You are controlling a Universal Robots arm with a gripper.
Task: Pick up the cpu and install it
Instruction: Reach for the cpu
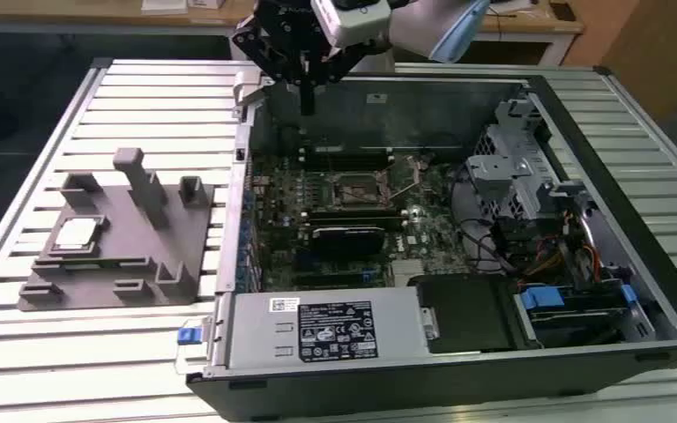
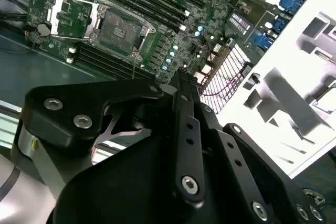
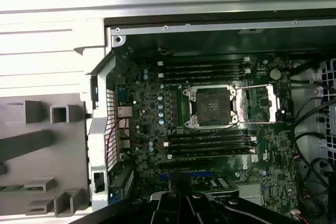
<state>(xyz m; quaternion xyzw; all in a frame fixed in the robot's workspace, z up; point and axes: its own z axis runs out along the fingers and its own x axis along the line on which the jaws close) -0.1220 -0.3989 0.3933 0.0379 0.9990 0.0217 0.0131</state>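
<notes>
The cpu (image 1: 77, 233), a small pale silver square, lies flat in a recess of the grey moulded fixture (image 1: 138, 264) on the exterior view's left, outside the computer case. My gripper (image 1: 307, 110) hangs far from it, over the rear part of the open case, its black fingers pressed together and holding nothing. Below it the motherboard's empty cpu socket (image 1: 356, 187) has its metal load plate swung open. In both wrist views the socket (image 3: 210, 107) (image 2: 118, 30) lies bare, with the gripper (image 3: 178, 195) (image 2: 181, 77) in the foreground.
The open tower case (image 1: 574, 97) lies on a slatted metal table (image 1: 33, 352). Inside are memory slots (image 3: 207, 69), a silver power supply (image 1: 315, 330), a drive cage (image 1: 509, 167) and loose cables (image 1: 492, 247). The fixture's upright blocks (image 1: 138, 176) rise beside the cpu.
</notes>
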